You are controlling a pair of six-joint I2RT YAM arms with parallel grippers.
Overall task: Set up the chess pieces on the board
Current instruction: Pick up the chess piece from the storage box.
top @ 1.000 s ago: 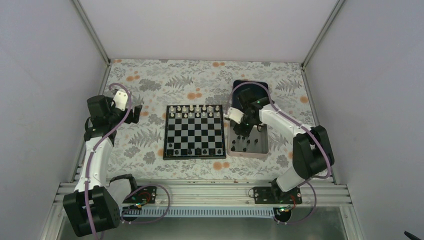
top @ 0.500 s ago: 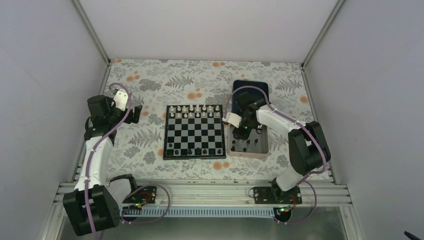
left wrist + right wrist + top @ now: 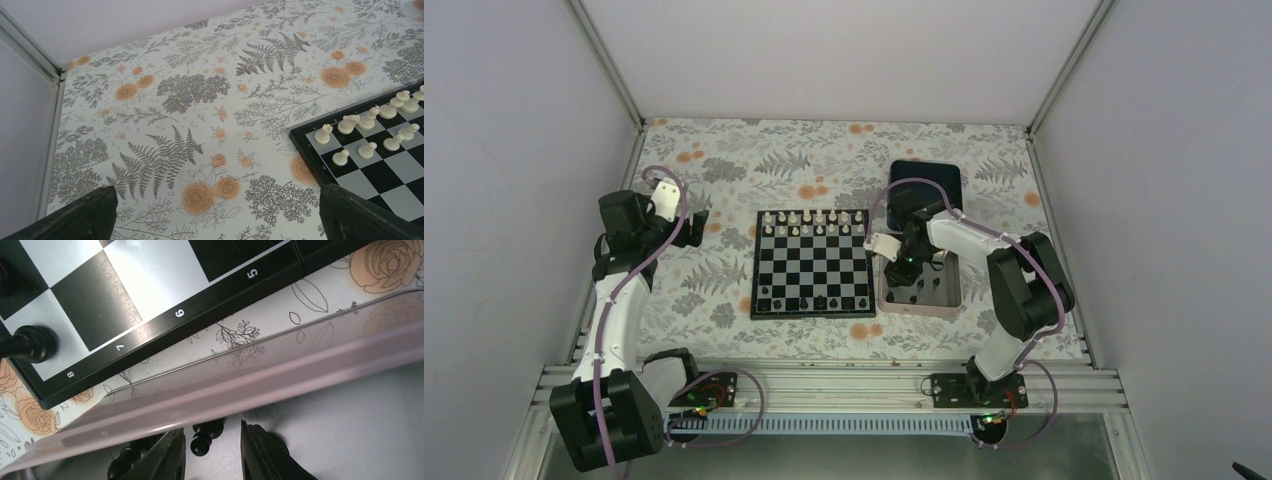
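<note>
Black piece [image 3: 202, 440] btwn jaws of right pincer [image 3: 211, 430], in tray [image 3: 325, 405].

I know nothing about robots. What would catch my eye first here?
First, the small chessboard in the middle of the flowery table, with white pieces lined up along its far side and only a few black pieces on the near row. Just right of it, the right hand reaches down into a silver tray, its fingers open on either side of one black piece.
</note>
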